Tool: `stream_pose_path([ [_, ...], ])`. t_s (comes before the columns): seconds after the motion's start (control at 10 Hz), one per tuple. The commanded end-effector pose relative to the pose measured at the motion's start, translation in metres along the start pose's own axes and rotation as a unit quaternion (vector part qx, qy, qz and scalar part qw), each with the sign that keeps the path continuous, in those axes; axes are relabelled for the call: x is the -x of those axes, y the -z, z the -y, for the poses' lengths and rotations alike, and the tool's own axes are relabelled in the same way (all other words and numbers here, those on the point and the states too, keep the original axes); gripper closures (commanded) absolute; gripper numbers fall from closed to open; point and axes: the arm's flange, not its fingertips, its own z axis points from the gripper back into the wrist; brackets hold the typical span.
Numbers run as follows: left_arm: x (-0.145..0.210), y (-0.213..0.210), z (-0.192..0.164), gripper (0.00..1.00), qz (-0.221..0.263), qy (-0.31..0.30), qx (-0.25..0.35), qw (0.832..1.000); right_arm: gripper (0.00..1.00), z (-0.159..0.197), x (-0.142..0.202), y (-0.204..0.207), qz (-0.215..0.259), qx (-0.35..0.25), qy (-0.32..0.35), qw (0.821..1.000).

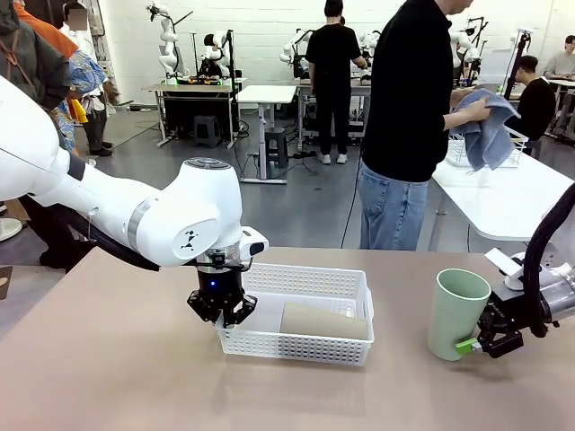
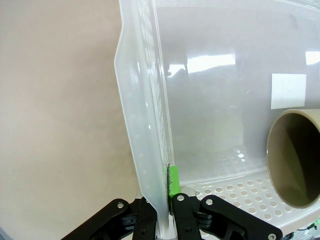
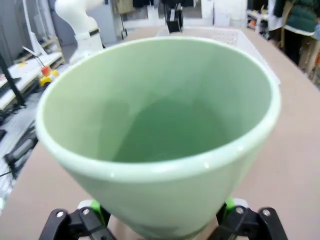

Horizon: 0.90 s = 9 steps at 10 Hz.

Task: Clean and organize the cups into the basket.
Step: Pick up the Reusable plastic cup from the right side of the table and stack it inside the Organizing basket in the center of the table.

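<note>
The white lattice basket (image 1: 305, 269) sits mid-table. My left gripper (image 1: 225, 314) is shut on its left end wall (image 2: 142, 125), one finger inside and one outside; the same left gripper (image 2: 162, 205) pinches the thin rim in the left wrist view. A tan-brown cup (image 1: 323, 321) lies on its side in the basket, its open mouth (image 2: 295, 160) facing my left gripper. The pale mint green cup (image 1: 456, 314) stands upright on the table at the right. My right gripper (image 1: 469, 346) is open with its fingers either side of that cup's (image 3: 160, 130) base.
Across the table a person (image 1: 409, 90) stands rubbing something with a blue towel (image 1: 488, 126). A white table (image 1: 503, 197) stands behind at the right. Bare tabletop (image 1: 108, 359) stretches to the basket's left and front.
</note>
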Motion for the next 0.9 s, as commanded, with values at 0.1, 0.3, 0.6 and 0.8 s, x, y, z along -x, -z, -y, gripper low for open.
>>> stream_pose_path([
  [0.1,0.0038,0.004,0.0006,1.0,-0.003,0.0,-0.004,1.0,0.0,0.007,0.0033,0.0143,0.011,-0.025,-0.014,1.0],
  [0.3,0.0038,0.004,0.0006,1.0,-0.003,0.0,-0.004,1.0,0.59,0.0085,0.0078,0.0155,0.013,-0.037,-0.019,0.999],
  [0.6,0.0038,0.004,0.0006,1.0,-0.003,0.0,-0.004,1.0,1.0,0.0069,0.0077,0.0129,0.016,-0.021,-0.024,0.999],
  [0.8,0.0038,0.004,0.0006,1.0,-0.003,0.0,-0.004,1.0,0.79,0.0046,0.0044,0.0115,0.016,-0.002,-0.013,1.0],
])
